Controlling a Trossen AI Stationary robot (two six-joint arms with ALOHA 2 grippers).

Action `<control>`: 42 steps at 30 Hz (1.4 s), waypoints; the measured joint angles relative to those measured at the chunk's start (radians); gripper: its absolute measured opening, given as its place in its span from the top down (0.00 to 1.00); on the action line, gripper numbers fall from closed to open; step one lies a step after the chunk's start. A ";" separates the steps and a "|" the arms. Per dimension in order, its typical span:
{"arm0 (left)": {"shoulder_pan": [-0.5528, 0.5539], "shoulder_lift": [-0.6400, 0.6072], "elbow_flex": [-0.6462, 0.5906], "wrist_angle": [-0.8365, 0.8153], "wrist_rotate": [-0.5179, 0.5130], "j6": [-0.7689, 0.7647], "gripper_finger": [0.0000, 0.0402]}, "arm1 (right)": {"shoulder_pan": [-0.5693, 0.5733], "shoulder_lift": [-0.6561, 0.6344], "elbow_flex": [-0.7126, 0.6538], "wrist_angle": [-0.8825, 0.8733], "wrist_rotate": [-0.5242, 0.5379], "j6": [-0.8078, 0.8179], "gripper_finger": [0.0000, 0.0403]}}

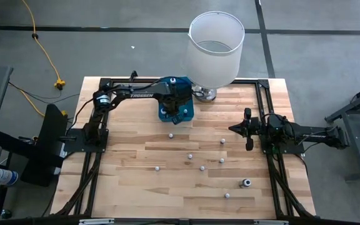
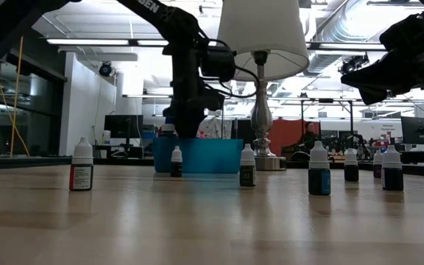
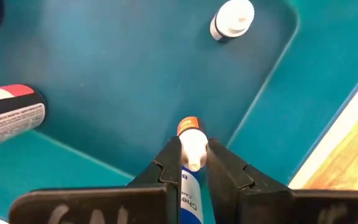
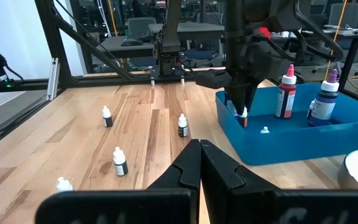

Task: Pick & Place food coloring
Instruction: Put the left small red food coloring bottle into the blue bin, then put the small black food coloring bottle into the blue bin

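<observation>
Left tool [image 3: 194,155] is down inside the blue bin [image 1: 176,110] at the table's far edge, fingers pinched on a small bottle [image 3: 191,144] with a white cap and orange body; its label is cut off by the fingers, so the text can't be read. From above the arm hides most of the bin's inside. The left wrist view shows the bin's smooth teal plastic floor with rounded corners, a white-capped bottle [image 3: 232,18] standing on it, a larger white bottle with a red band [image 3: 8,115] on its side and only partly in frame, and a purple sliver at the corner too cropped to name. The right wrist view catches two taller bottles standing in the bin, one red [image 4: 286,93], one purple [image 4: 324,99]. The rest of the food coloring [image 1: 202,167] sits scattered upright across the pale plank table [image 1: 124,181], tiny white dots from overhead, their body colours hard to tell. A lamp [image 1: 214,50] with a white cylinder shade on a metal base stands just beside the bin. Right tool [image 4: 199,155] hangs above the table's right side, fingers pressed together on nothing
</observation>
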 joint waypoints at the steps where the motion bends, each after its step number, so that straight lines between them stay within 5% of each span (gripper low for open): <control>1: 0.000 0.000 0.000 0.001 0.000 0.001 0.91 | 0.000 0.000 0.000 0.000 0.000 0.000 1.00; 16: -0.008 0.030 0.000 0.008 0.013 0.005 0.90 | 0.000 0.000 0.000 0.000 0.000 0.000 1.00; 28: -0.007 0.029 0.000 0.008 0.009 0.026 0.65 | 0.000 0.000 0.000 0.000 0.000 0.000 1.00; 42: -0.006 0.016 0.057 -0.050 -0.016 0.034 0.63 | 0.000 0.000 0.000 0.000 0.000 0.000 1.00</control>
